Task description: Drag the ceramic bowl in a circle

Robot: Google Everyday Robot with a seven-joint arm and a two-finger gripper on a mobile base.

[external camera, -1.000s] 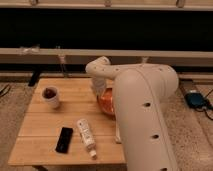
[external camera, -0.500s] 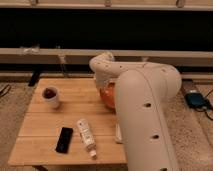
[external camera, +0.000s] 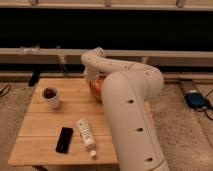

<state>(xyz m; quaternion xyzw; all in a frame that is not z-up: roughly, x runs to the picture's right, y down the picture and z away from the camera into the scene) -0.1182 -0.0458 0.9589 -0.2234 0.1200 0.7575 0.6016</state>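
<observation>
Roughly centre-frame, your arm (external camera: 131,107) rose from the lower right, bent above the far edge of the counter (external camera: 45,125) and turned back down. The end effector (external camera: 91,78) sat at the end of that last link, low over the counter's back right part and right at the far-left rim of the ceramic bowl (external camera: 96,89). You could not have read its state from this view: the wrist and forearm covered it, so whether it was open, closed or had hold of the bowl could not be told.

Only an orange-brown sliver of the ceramic bowl showed, on the counter just left of the big arm link; the rest lay behind the arm.

Other items you had on the counter:
- white cup (external camera: 51,97), dark inside, upright, at the left side, well apart from the bowl.
- black phone (external camera: 64,139), flat, near the front edge.
- white tube (external camera: 86,136), lying just right of the phone, cap end toward the front.

A blue object (external camera: 195,99) lay on the floor to the right.
</observation>
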